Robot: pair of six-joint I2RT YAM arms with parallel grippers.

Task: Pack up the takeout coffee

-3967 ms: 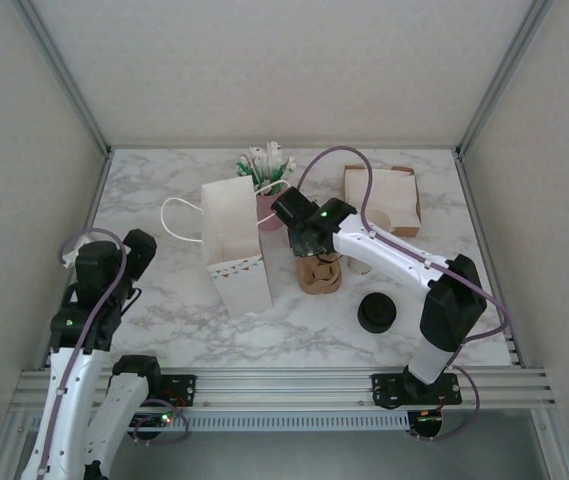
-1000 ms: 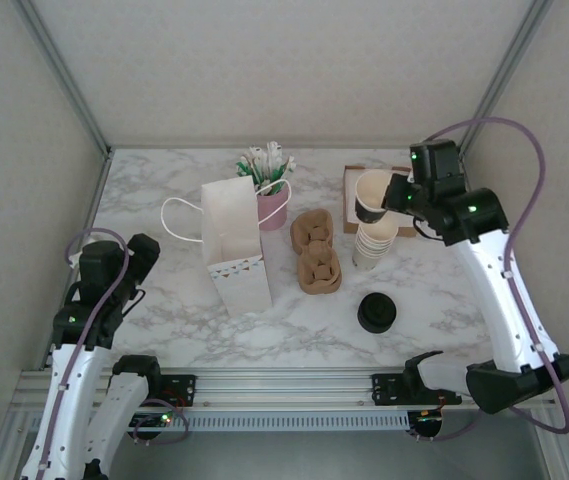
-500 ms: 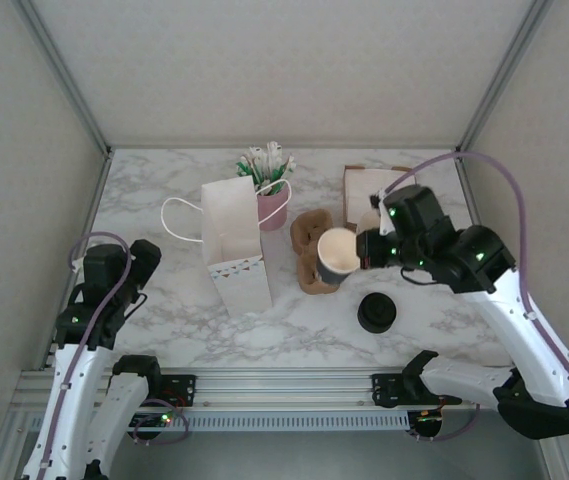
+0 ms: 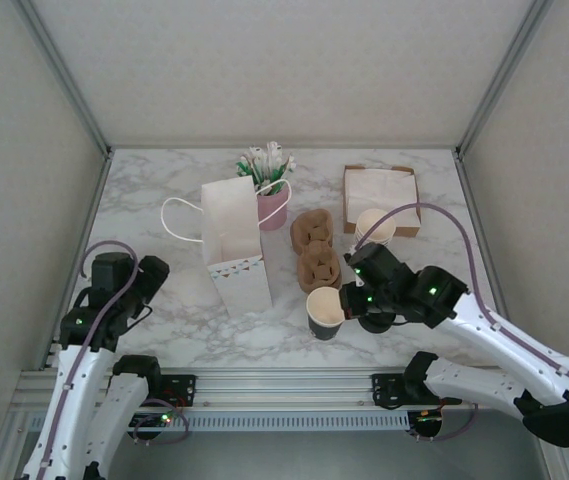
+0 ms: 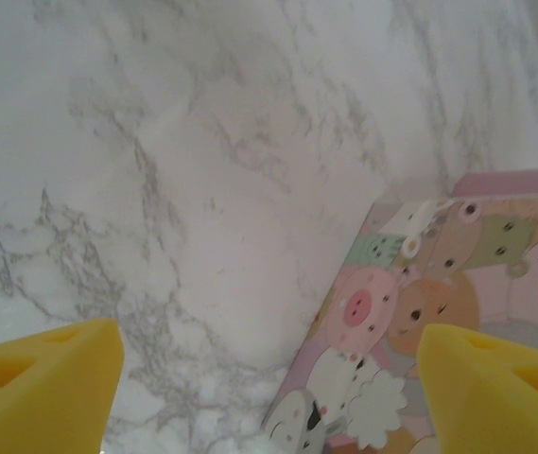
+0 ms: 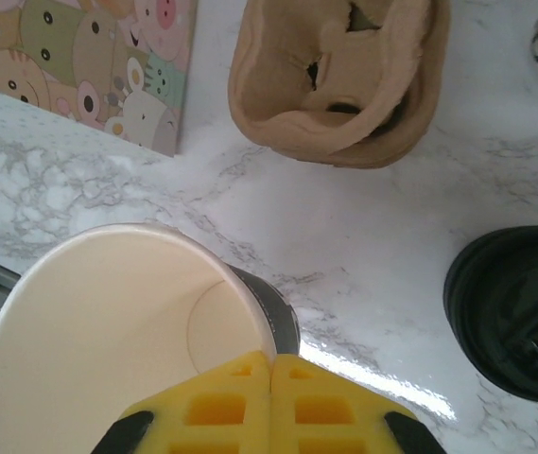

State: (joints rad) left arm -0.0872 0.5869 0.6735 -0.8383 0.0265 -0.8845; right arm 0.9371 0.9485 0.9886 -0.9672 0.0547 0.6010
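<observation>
Right tool (image 6: 270,364) pinched shut on the rim of a lidless paper cup (image 6: 108,331), near the marble surface's (image 6: 363,218) front edge, before the cardboard carrier (image 6: 382,123), black lid (image 6: 514,312) alongside, left tool (image 5: 269,331) wide open, empty, beside patterned bag (image 5: 420,322)

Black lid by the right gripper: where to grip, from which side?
Probably the outer rim, pinched across its width, from straight above. The black lid lies flat on the marble table and is round, so any jaw angle fits. The right gripper, shut on the rim of the paper cup, crowds its left.
</observation>
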